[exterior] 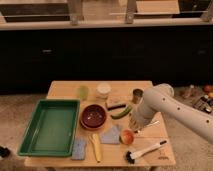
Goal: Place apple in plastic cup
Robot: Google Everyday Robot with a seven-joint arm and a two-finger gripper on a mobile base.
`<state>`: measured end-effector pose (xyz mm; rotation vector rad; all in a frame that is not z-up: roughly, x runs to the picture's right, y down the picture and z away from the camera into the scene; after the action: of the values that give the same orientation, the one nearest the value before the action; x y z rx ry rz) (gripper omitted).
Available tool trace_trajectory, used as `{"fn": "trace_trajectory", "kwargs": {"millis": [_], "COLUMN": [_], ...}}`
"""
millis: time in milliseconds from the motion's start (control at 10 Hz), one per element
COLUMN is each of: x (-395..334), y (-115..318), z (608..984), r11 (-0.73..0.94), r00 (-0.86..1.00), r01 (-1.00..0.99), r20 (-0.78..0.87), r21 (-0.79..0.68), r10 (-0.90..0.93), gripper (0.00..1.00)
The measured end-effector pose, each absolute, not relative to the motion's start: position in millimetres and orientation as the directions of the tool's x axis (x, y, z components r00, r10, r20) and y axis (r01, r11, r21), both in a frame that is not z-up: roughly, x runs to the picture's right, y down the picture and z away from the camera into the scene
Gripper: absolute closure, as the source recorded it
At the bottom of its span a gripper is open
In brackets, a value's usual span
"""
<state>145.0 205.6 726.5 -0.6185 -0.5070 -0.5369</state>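
The apple (127,136), small and yellow-orange with a red blush, lies on the wooden table (65,89) near its front, right of a grey cloth (112,135). The plastic cup (83,92) is a pale green tumbler standing upright at the back left of the table. My gripper (135,125) hangs at the end of the white arm that reaches in from the right. It is just above and slightly right of the apple, very close to it. The cup is far to its left and behind.
A dark red bowl (94,116) sits between apple and cup, and a green tray (50,127) lies at left. A white cup (103,90), a metal can (137,95), a green vegetable (121,112), a banana (96,146), a blue sponge (78,149) and a brush (145,151) crowd the table.
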Motion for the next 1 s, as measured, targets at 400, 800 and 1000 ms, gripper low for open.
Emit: {"fn": "trace_trajectory", "kwargs": {"millis": [400,800,1000], "x": [128.0,120.5,116.5], "y": [214.5,223.8,230.9], "z": [719.2,720.6,728.9], "r11": [0.648,0.615,0.622], "r00": [0.678,0.66,0.678], "r01": [0.674,0.703,0.692], "r20": [0.646,0.651,0.625], "r21": [-0.355,-0.358,-0.366], "r10": [-0.351,-0.376,-0.387], "gripper": [0.2,0.2,0.2]}}
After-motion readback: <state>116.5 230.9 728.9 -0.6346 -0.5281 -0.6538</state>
